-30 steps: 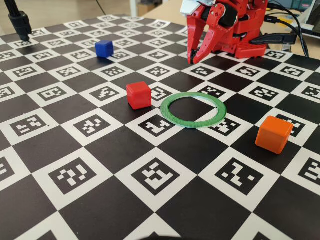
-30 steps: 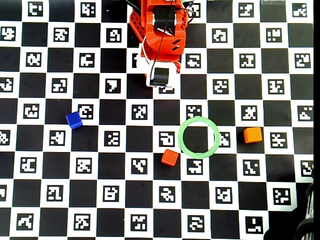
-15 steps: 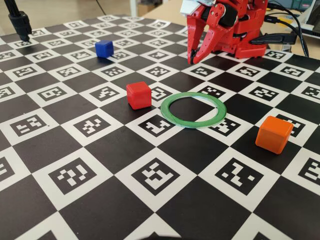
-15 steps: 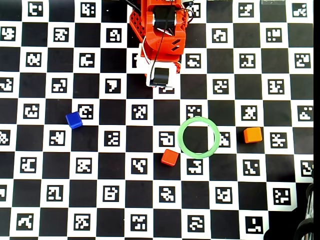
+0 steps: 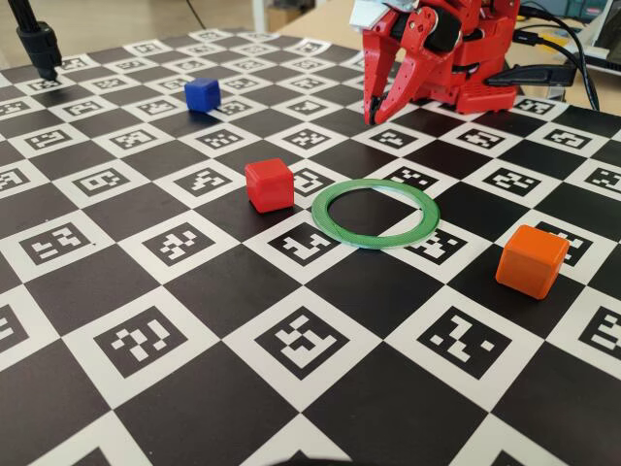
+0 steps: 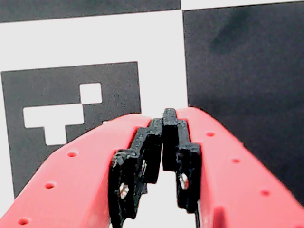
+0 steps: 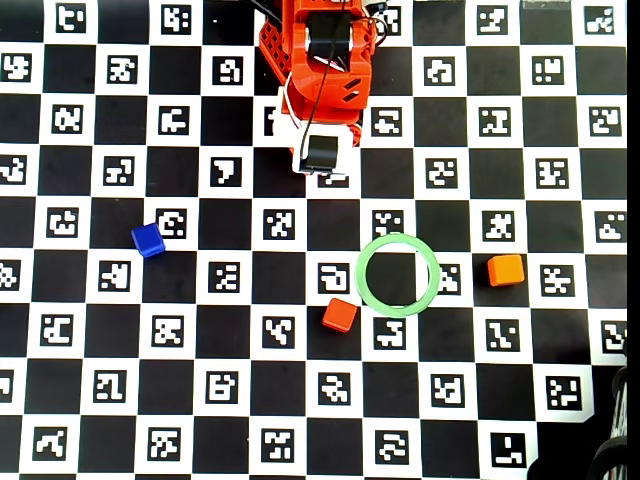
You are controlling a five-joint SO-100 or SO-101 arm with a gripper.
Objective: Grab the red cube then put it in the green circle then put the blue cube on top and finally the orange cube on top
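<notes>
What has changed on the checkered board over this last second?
Nothing visibly changed. The red end effector hangs shut near the arm's base, holding nothing. The small red plastic cube sits just outside the flat green ring, with the blue cube and orange cube apart.

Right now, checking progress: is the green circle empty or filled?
Empty. The green circle encloses only board; the red cube sits just outside.

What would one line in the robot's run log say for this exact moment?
gripper: shut, empty, near base | red cube: beside green circle, outside it | blue cube: far off | orange cube: apart | stacking: not started
</notes>
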